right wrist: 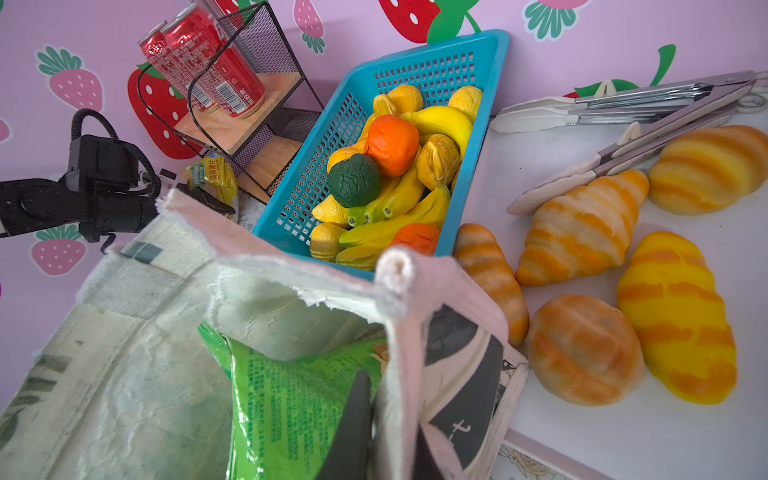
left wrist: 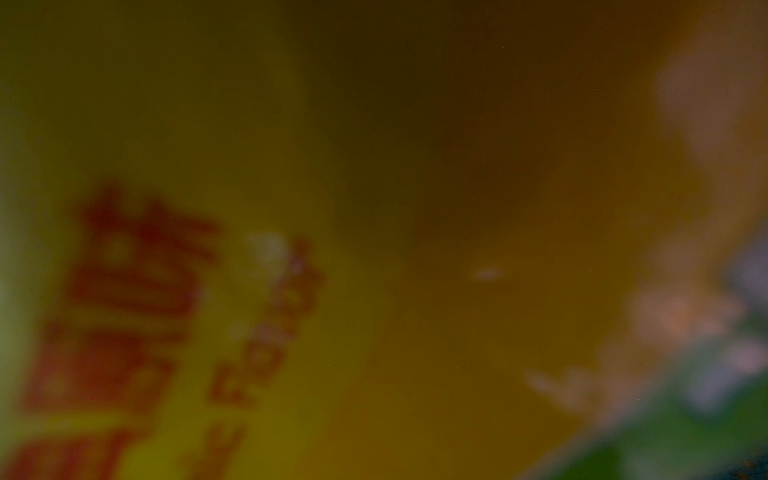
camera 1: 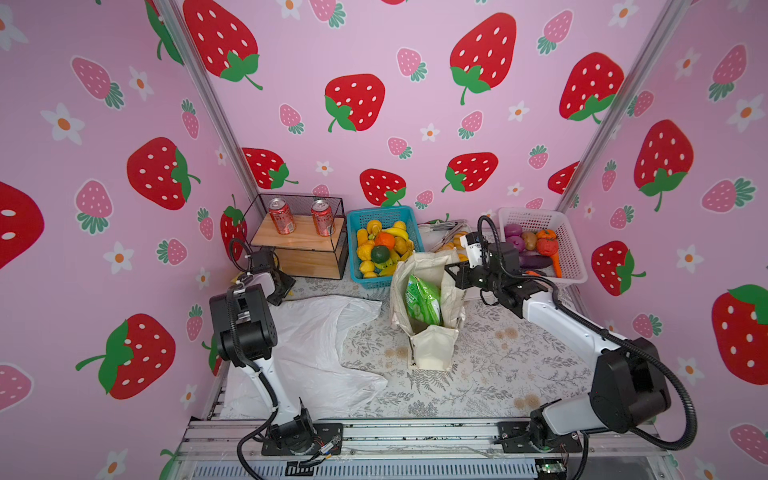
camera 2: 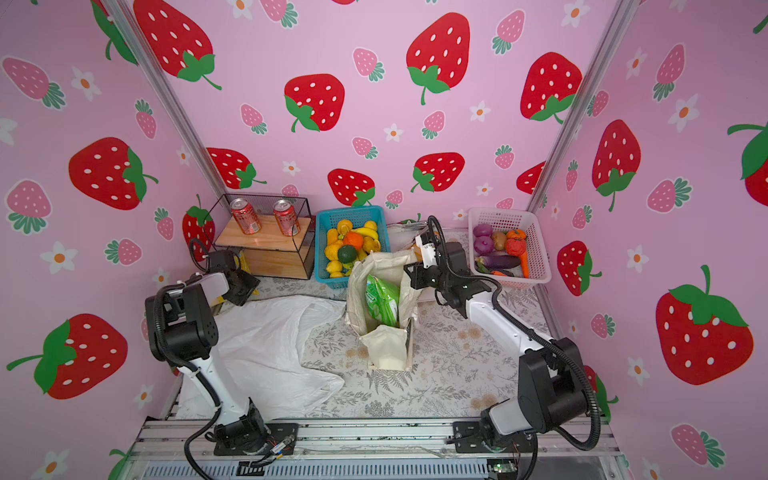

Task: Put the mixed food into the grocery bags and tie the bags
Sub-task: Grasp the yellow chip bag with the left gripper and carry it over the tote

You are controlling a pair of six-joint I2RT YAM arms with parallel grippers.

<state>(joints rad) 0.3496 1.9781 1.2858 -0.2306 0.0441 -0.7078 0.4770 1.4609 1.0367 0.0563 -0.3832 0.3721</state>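
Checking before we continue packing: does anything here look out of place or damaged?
The white plastic bag lies collapsed and crumpled flat on the table, partly under the left arm. The canvas tote has a frayed rim near where the right gripper pinches it.

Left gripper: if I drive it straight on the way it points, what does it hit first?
Most likely the yellow crinkly snack packet by the black wire shelf. It fills the left wrist view, so the left gripper seems nearly on it.

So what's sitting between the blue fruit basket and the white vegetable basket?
A white tray of bread rolls with tongs, clearest in the right wrist view.
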